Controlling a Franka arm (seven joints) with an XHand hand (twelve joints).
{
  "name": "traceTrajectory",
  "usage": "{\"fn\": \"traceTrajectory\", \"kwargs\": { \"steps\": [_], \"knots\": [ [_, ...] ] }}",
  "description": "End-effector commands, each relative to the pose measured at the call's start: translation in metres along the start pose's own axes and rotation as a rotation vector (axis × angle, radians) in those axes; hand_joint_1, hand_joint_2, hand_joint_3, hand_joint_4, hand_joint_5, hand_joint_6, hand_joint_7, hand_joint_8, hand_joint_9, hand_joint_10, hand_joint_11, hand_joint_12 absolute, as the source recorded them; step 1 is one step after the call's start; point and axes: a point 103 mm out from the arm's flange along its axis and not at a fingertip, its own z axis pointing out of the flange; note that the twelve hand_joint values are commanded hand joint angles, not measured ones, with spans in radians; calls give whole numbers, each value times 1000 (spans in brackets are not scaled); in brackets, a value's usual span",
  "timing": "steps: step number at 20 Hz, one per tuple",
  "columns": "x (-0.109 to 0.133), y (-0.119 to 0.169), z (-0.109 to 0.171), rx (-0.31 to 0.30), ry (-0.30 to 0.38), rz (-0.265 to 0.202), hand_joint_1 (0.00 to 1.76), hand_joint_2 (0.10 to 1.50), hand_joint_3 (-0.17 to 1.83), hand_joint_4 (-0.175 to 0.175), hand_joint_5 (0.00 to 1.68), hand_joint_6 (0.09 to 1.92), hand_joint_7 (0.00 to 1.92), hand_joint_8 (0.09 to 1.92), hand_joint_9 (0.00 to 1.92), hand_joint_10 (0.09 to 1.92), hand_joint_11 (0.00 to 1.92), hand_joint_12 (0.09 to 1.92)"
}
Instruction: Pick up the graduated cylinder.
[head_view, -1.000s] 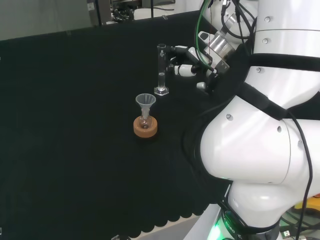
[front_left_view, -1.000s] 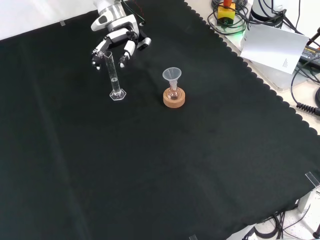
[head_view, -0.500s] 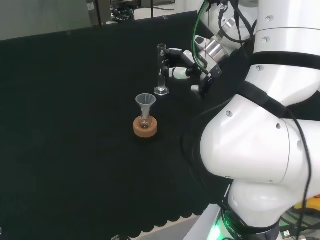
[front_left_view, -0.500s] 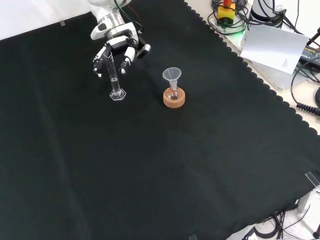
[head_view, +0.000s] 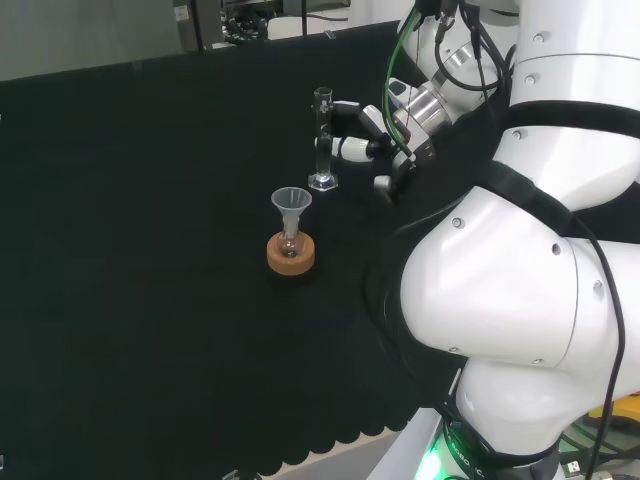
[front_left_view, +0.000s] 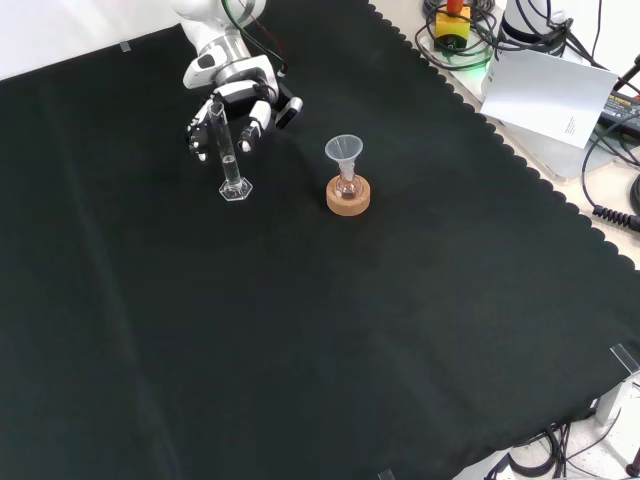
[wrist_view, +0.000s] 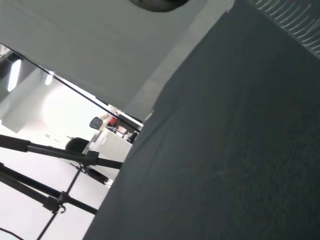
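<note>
Black cloth (front_left_view: 330, 330) covers the bench, and the hand (front_left_view: 232, 96) sits at the upper part of the tall measuring tube (front_left_view: 229, 150), its fingers (head_view: 345, 148) partly curled on either side of the glass; whether they touch it I cannot tell. That tube (head_view: 321, 138) stands upright on its base on the cloth. Just right of the tube in the front view, a clear funnel (front_left_view: 345, 152) sits in a small flask on a cork ring (front_left_view: 348, 196).
</note>
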Motion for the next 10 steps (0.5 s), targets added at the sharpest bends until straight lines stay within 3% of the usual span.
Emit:
{"fn": "traceTrajectory", "kwargs": {
  "steps": [1, 10],
  "knots": [
    [0, 2, 3, -3, 26, -11, 1058, 999, -175, -7, 692, 156, 531, 575, 726, 488, 403, 1273],
    [0, 4, 4, 18, 49, -33, 1076, 1003, -175, -10, 593, 451, 568, 547, 807, 416, 490, 1222]
  ]
}}
